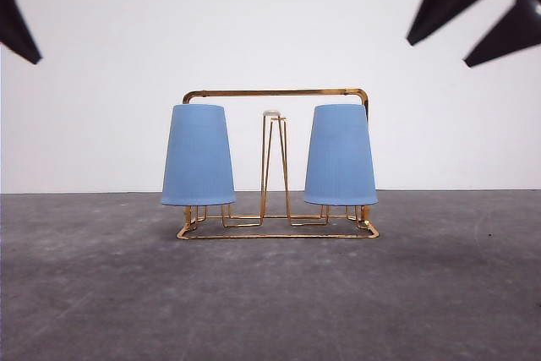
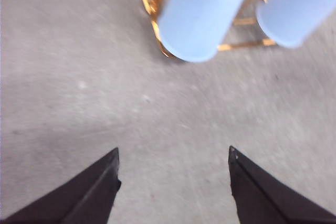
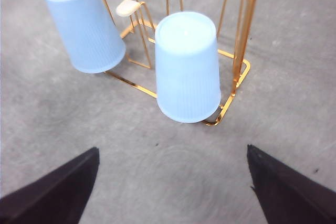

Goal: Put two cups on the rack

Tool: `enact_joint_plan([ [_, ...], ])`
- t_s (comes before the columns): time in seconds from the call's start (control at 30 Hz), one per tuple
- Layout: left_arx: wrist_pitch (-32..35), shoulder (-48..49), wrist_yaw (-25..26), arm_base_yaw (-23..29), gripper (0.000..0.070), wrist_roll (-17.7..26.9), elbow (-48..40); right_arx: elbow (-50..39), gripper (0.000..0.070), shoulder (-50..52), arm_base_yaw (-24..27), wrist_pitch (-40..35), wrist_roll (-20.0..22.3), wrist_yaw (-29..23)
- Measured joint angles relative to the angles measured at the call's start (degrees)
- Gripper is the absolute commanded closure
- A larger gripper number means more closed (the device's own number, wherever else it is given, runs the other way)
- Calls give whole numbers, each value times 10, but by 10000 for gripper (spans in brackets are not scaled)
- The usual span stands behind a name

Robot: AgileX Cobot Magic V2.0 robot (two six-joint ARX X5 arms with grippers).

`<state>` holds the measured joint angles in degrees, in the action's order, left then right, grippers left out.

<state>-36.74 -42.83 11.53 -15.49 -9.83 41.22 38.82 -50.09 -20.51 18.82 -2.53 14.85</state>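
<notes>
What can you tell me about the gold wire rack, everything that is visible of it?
The rack is thin wire of a shiny gold or copper look. It has a rectangular base, a tall frame with rounded corners across the middle, and narrow upright prongs; the middle prong stands bare, with a white tip. It stands upright on the grey table. Two light-blue cups, the left cup and the right cup, hang upside down on its outer prongs.

A thin gold wire rack with a rectangular base and arched frame handle [image 1: 276,92] stands on the grey matte table [image 1: 270,293], before the plain white wall [image 1: 270,23]. One light-blue ribbed tapered cup [image 1: 198,155] sits upside down on the rack's left side, the other light-blue ribbed cup [image 1: 340,155] on its right. A white-tipped upright prong [image 1: 272,113] stands between them.
</notes>
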Motion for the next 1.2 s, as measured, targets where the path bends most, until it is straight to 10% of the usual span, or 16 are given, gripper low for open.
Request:
enact_joint_plan([
  [0.37, 8, 113, 4, 2, 324, -29, -87, -138, 187, 88, 0, -89, -79, -12],
  [0.47, 11, 119, 10, 2, 694, -30, -87, -138, 698, 89, 0, -92, -83, -12],
  [1.2, 44, 130, 47, 2, 700, -31, -87, -138, 667, 89, 0, -92, -83, -13],
])
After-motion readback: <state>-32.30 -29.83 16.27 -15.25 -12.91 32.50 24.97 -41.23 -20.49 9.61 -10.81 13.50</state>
